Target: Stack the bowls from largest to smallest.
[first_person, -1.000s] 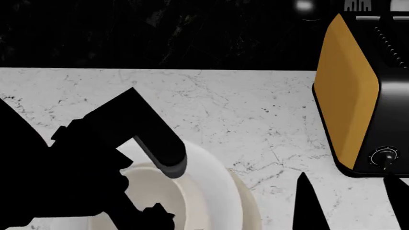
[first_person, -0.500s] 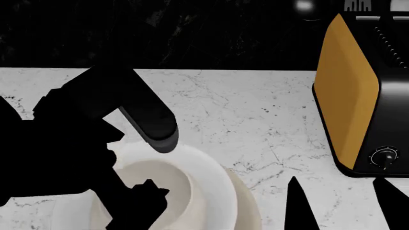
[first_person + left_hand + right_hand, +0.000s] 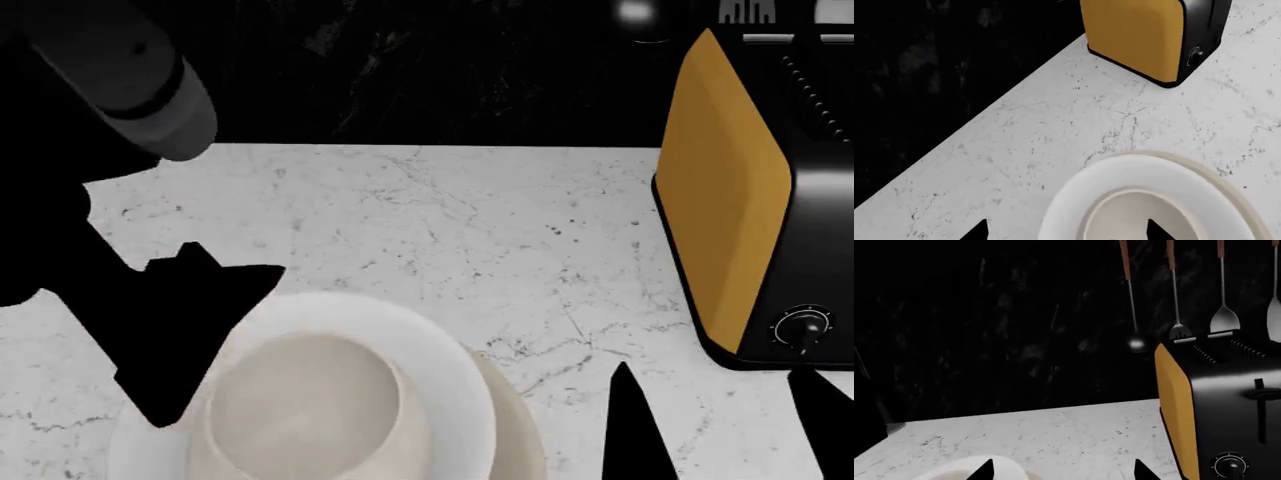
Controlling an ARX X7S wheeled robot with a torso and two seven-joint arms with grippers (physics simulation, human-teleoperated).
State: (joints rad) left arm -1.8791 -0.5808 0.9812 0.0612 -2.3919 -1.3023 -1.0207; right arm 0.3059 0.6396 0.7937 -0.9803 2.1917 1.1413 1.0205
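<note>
The three bowls sit nested at the near left of the counter. The small cream bowl [image 3: 300, 405] is inside the glossy white bowl [image 3: 434, 350], which is inside the beige bowl [image 3: 518, 425]. The left wrist view shows the same stack: cream bowl [image 3: 1141, 215], white bowl [image 3: 1121, 172], beige rim [image 3: 1227, 180]. My left gripper [image 3: 1067, 232] is open and empty above the stack's edge; its arm is a dark silhouette [image 3: 160, 330] left of the bowls. My right gripper [image 3: 714, 425] is open and empty to the right of the stack, as its wrist view [image 3: 1064, 471] also shows.
A black-and-orange toaster [image 3: 761, 200] stands at the right of the white marble counter [image 3: 507, 230]. A dark wall [image 3: 400, 70] rises behind the counter, with utensils [image 3: 1224, 315] hanging above the toaster.
My left arm has lifted up and back to the left, off the bowls, uncovering the small cream bowl in the stack. The right gripper has barely shifted.
</note>
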